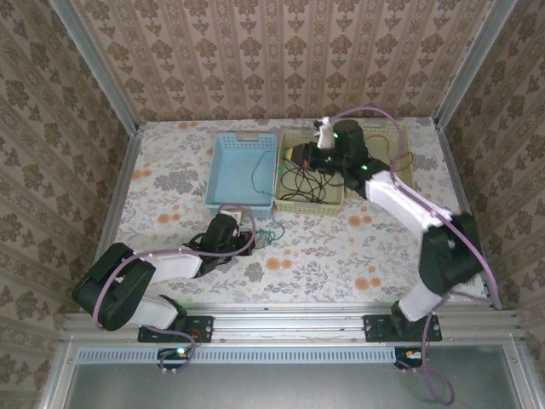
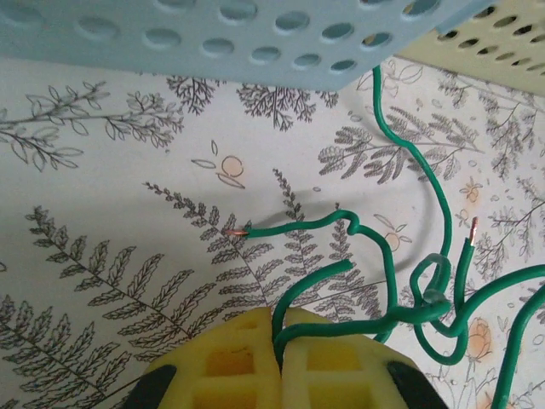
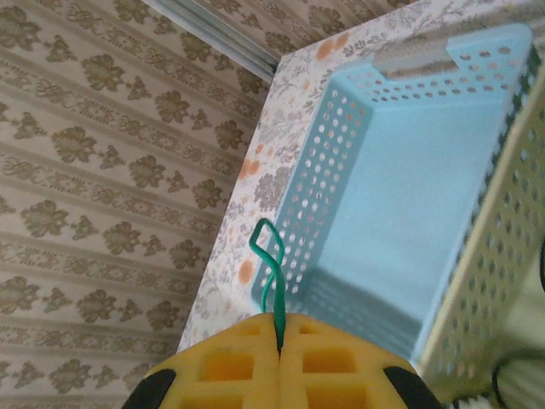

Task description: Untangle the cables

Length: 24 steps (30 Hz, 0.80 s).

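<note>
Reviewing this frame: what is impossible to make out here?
Top view: the black cable in the cream basket is too small to trace; the right arm covers part.
Left wrist view: the green cable runs off the right edge past its knot.
Right wrist view: the right tool hides the green cable below its loop.

No lettering, label, brand, number or sign can be read in any view. The printed surfaces carry ornament only (fern leaves and orange blossoms on the white floral tabletop cover [image 1: 324, 247], damask motifs in stripes on the beige patterned wallpaper [image 1: 281, 51]). A pale grey strip [image 3: 413, 55] on the far rim of the light blue perforated plastic basket [image 3: 341, 153] is too blurred to show any marks.
</note>
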Available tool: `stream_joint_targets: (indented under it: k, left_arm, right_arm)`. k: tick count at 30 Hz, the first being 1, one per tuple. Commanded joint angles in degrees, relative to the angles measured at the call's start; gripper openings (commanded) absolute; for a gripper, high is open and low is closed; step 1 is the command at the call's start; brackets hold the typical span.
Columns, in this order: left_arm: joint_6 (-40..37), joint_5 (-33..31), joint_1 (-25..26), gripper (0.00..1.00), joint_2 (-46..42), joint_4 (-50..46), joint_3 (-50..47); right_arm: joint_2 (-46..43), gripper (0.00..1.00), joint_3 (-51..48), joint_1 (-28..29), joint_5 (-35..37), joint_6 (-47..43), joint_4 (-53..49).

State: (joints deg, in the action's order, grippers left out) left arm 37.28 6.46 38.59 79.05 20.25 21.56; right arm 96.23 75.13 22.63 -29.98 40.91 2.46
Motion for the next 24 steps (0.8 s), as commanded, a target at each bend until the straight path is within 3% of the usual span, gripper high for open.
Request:
stream_joint_targets:
  k: [1,3,4,6,8,14,18,24]
  left_arm:
    - [1.3,-1.3,0.4,0.0,-1.4,-1.2,-0.4]
    - [1.2,-1.3,0.5,0.0,-1.7,-1.3,-0.3]
    - [1.1,-1.2,0.6,0.0,-1.8,-1.6,-0.2]
    - [0.8,-1.3,0.7,0.0,-1.9,-2.2,0.2]
    - [0.3,-1.1,1.0,0.0,-2.0,-2.9,0.6]
    - [-0.9,0.2,1.3,0.0,-1.7,-2.7,1.5]
    - [-2.2,2.2,1.4,0.0,-0.5,-2.2,2.5]
    - [-4.0,4.2,2.5,0.0,1.4,-2.5,4.8]
  right_arm:
    - [9.1,0.07,8.1,1.8,0.1,0.4,0.8]
    - [14.5,0.14,12.8,2.5,-1.1,1.0,-0.1]
    - [16.6,0.3,14.7,2.7,-0.8,1.5,-1.2]
    - [18.2,0.46,16.4,2.9,0.5,1.2,-4.4]
    - [16.7,0.52,15.2,2.9,2.8,-1.0,-7.2]
    - [2.7,0.52,4.4,4.3,9.1,-12.6,-17.9]
    - [-5.2,0.52,-4.4,7.3,9.0,-18.8,-25.9]
    - [-4.6,0.5,-9.2,14.9,9.6,-28.1,-34.9]
